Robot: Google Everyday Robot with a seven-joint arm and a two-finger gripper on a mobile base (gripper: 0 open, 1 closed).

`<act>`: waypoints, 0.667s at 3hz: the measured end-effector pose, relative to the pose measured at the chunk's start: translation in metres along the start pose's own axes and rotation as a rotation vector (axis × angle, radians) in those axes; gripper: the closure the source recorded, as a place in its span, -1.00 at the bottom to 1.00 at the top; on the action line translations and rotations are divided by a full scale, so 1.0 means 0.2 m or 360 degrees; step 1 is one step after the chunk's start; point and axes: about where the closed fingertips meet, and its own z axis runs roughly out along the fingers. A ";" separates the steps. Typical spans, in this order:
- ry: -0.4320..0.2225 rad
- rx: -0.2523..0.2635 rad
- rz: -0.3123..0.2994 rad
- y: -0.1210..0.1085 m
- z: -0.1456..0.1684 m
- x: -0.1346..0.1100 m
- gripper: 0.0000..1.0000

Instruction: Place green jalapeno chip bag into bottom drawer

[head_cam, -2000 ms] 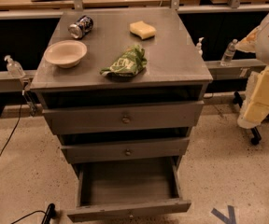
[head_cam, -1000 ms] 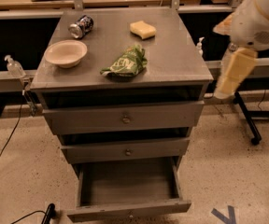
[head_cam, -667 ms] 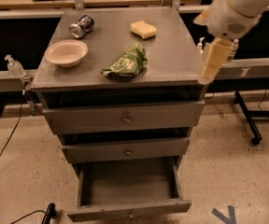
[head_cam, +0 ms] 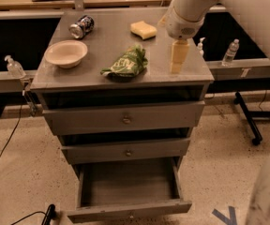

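The green jalapeno chip bag (head_cam: pixel 127 63) lies wrinkled on the grey cabinet top (head_cam: pixel 97 76), near the middle front. The bottom drawer (head_cam: pixel 125 189) is pulled out and nothing shows inside it. My gripper (head_cam: pixel 177 60) hangs from the white arm over the right part of the cabinet top, to the right of the bag and apart from it. Nothing is seen in it.
A beige bowl (head_cam: pixel 65 53), a lying soda can (head_cam: pixel 81 26) and a yellow sponge (head_cam: pixel 143 29) are on the cabinet top. Two shut drawers (head_cam: pixel 124 119) sit above the open one. Bottles (head_cam: pixel 230 52) stand on a rail at right, a black stand leg (head_cam: pixel 247 118) on the floor.
My arm has swung left from beside the cabinet's right edge to over its top, bringing the gripper closer to the chip bag. The bag and drawer have not moved.
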 end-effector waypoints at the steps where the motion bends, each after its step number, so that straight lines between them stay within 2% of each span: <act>1: -0.0012 -0.0008 -0.0082 -0.04 0.14 -0.08 -1.00; 2: -0.0010 -0.0011 -0.0134 -0.03 0.25 -0.12 -1.00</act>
